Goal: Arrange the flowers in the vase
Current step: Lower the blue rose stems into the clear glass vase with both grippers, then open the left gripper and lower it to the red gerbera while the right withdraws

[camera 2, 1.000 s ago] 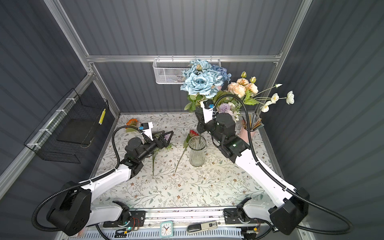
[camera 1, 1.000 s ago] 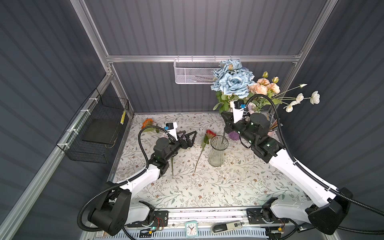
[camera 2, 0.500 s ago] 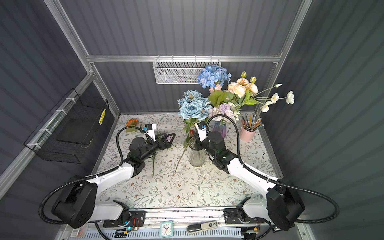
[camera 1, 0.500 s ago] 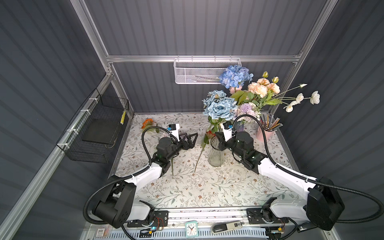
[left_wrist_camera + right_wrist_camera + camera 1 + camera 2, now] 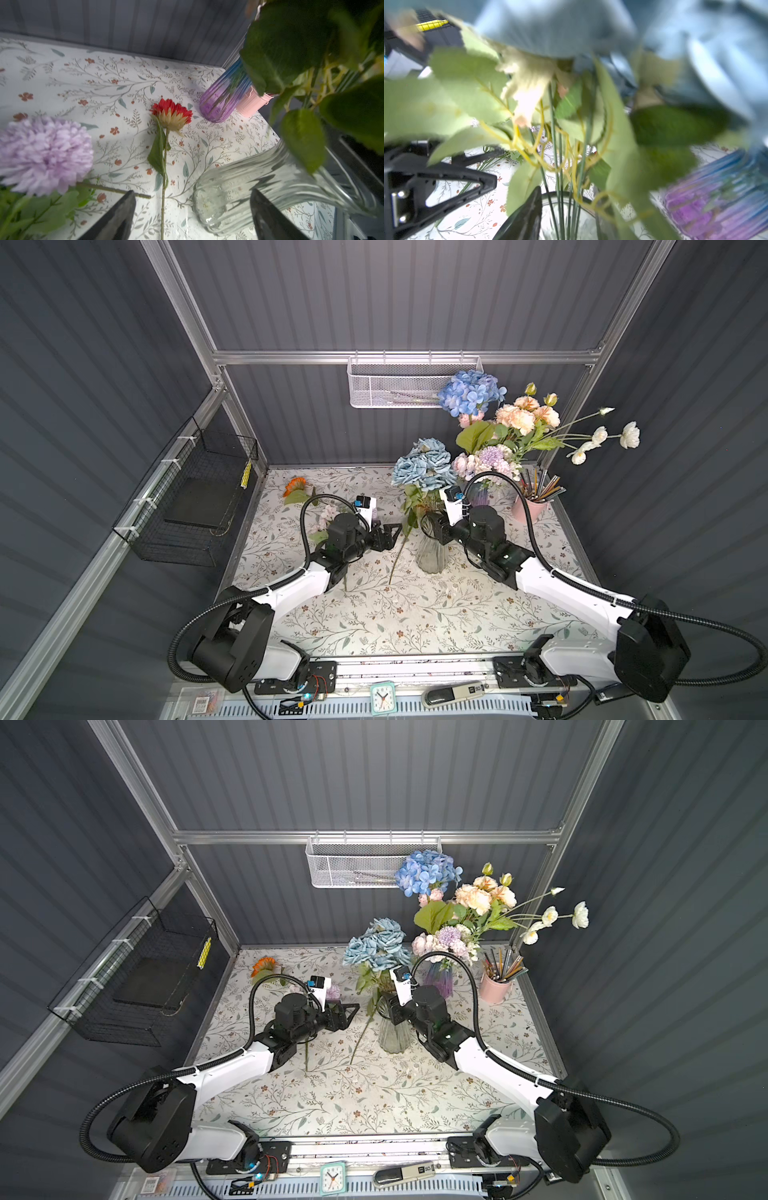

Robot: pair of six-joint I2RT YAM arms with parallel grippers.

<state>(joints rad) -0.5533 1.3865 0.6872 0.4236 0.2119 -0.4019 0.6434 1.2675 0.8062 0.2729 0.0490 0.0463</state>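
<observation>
A bunch of blue roses [image 5: 424, 466] [image 5: 376, 946] stands with its stems in the clear glass vase [image 5: 432, 556] [image 5: 392, 1038]. My right gripper [image 5: 432, 526] [image 5: 388, 1006] is at the vase's rim. It is open around the stems [image 5: 560, 199], and its one visible finger [image 5: 527, 214] is clear of them. My left gripper [image 5: 392, 533] [image 5: 192, 204] is open just left of the vase [image 5: 239, 199], above the stem of a red daisy [image 5: 171, 113] lying on the cloth. A lilac bloom [image 5: 44, 153] [image 5: 332, 992] lies under the left arm. An orange daisy [image 5: 295, 485] lies at the back left.
A purple-blue vase [image 5: 482, 497] [image 5: 222, 99] at the back right holds a tall bouquet [image 5: 525, 418]. A pink cup of pencils [image 5: 530, 508] stands beside it. A black wire basket [image 5: 195, 497] hangs on the left wall, a white mesh one [image 5: 411, 381] on the back wall.
My right gripper carried the blue roses from beside the bouquet down into the glass vase, then parted its jaws. The left gripper edged toward the vase and narrowed slightly.
</observation>
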